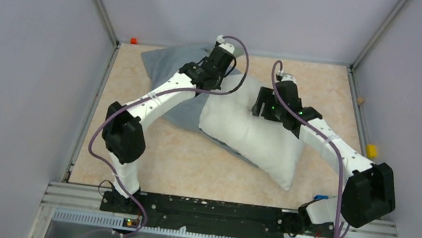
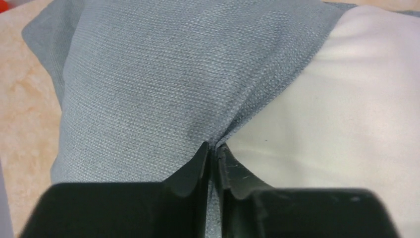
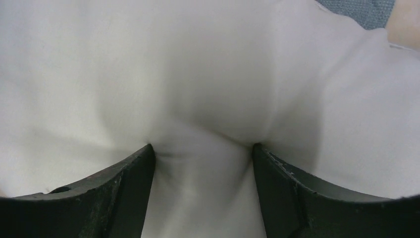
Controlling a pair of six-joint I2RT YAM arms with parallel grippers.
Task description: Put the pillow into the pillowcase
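Grey-blue pillowcase (image 1: 164, 61) lies far-left on our tan table (image 1: 191, 165), covering one end of the white pillow (image 1: 255, 136). The pillow's long axis runs diagonally toward near-right.

Left wrist view: our left gripper (image 2: 212, 146) pinches the pillowcase hem, likely to hold the mouth.

Right wrist view: our right gripper (image 3: 203, 148), jaws wide, squeezes a pillow fold, probably to push it in.

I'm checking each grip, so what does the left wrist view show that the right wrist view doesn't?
Only left wrist: the left gripper shut on the pillowcase edge, right where it meets the pillow. Only right wrist: the right gripper, jaws wide apart, squeezing a bulge of pillow. Both: white pillow, and some grey-blue pillowcase, just a corner sliver in the right wrist view.
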